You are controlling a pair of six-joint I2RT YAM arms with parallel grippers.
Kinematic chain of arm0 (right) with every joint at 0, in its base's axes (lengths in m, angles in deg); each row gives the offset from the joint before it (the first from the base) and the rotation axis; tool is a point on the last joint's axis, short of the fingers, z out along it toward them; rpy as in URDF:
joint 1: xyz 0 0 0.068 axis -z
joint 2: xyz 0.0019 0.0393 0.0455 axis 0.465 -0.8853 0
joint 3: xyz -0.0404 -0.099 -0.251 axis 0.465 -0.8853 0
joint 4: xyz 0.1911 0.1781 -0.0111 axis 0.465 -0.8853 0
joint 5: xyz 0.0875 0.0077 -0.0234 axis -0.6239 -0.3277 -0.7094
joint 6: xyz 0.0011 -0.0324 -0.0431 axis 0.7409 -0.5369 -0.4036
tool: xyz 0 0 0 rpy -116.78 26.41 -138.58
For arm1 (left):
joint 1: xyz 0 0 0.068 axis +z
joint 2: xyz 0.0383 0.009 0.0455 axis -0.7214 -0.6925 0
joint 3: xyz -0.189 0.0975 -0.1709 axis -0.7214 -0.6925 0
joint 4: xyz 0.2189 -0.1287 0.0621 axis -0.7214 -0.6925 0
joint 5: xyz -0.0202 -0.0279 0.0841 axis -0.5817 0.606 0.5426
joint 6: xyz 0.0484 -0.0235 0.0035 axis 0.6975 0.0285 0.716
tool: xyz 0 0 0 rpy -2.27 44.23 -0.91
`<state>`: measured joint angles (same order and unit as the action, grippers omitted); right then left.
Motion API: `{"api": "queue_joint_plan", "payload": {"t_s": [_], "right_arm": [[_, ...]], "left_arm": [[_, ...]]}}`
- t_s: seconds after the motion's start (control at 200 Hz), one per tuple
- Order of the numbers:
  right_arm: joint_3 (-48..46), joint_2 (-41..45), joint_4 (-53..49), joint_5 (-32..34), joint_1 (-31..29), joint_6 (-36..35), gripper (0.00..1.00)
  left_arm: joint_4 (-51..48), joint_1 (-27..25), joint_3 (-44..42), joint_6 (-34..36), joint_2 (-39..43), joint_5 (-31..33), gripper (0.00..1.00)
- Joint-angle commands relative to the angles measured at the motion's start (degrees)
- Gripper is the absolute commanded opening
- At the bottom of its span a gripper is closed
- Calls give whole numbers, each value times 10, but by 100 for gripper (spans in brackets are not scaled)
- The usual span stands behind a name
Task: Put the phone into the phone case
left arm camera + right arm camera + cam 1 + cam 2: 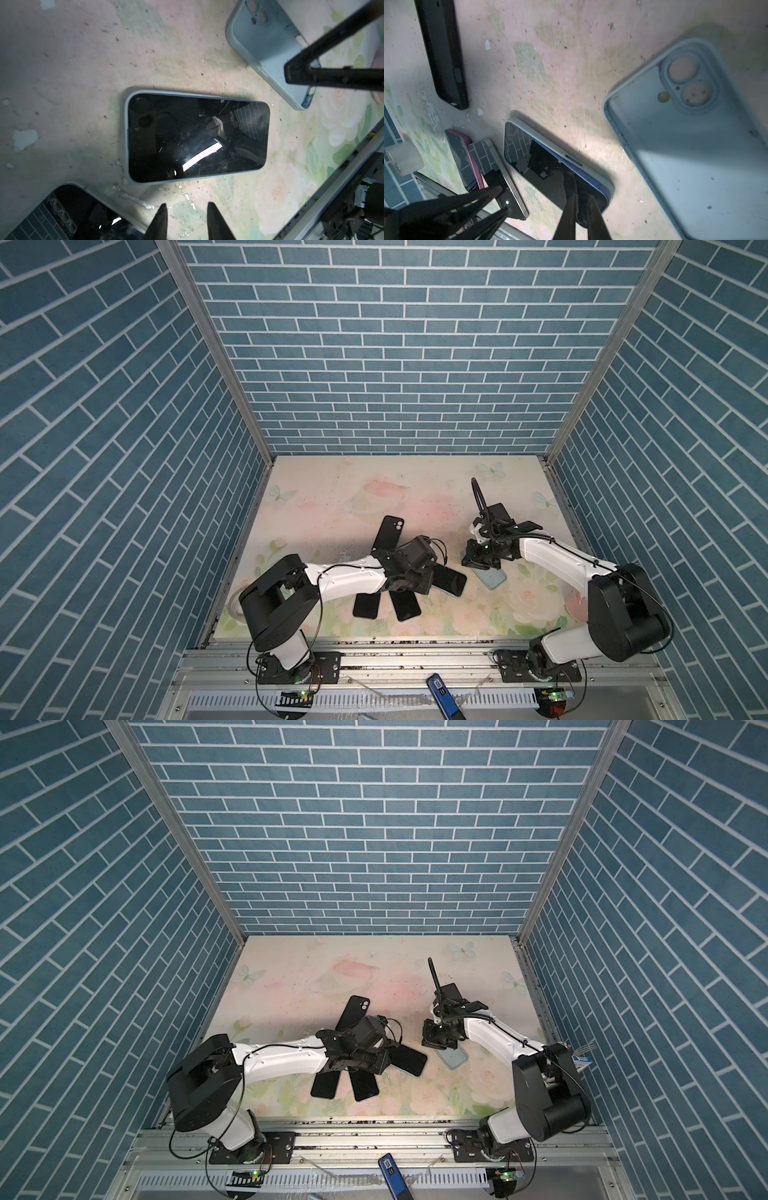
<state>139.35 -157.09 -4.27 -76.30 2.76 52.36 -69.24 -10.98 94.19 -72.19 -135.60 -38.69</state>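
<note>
We see the black-glass phone with pale-blue rim (197, 137) flat on the floral worktop (332, 497), nearer its front edge. The empty pale-blue phone case (695, 155) is close beside it. Our left gripper (186, 206) has jaws apart, empty; right gripper (581, 199) is a sliver apart, empty. We reckon the phone is stiff, slick, crack-prone: pinch the long edges.

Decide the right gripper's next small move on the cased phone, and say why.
Probably press the right gripper down on the phone corner beneath it. There the phone's blue edge shows between the screen and the rim of the pale case, so that corner looks not fully seated.
</note>
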Motion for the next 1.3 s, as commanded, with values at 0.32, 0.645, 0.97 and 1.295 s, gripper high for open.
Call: {"api": "queue_joint_plan", "payload": {"t_s": [0.32, 0.645, 0.97, 1.295], "right_arm": [[1, -84, 50, -48, 1, 4, 14], [-57, -79, 98, -68, -4, 25, 13], [-127, -2, 110, -63, -22, 50, 14], [-153, 97, 55, -42, -30, 54, 14]], "left_arm": [[-45, -2, 59, 8, -71, -40, 35], [2, 47, 52, -9, -109, -95, 36], [42, 71, 45, -13, -126, -135, 37], [45, 56, 2, -33, -69, -107, 37]]}}
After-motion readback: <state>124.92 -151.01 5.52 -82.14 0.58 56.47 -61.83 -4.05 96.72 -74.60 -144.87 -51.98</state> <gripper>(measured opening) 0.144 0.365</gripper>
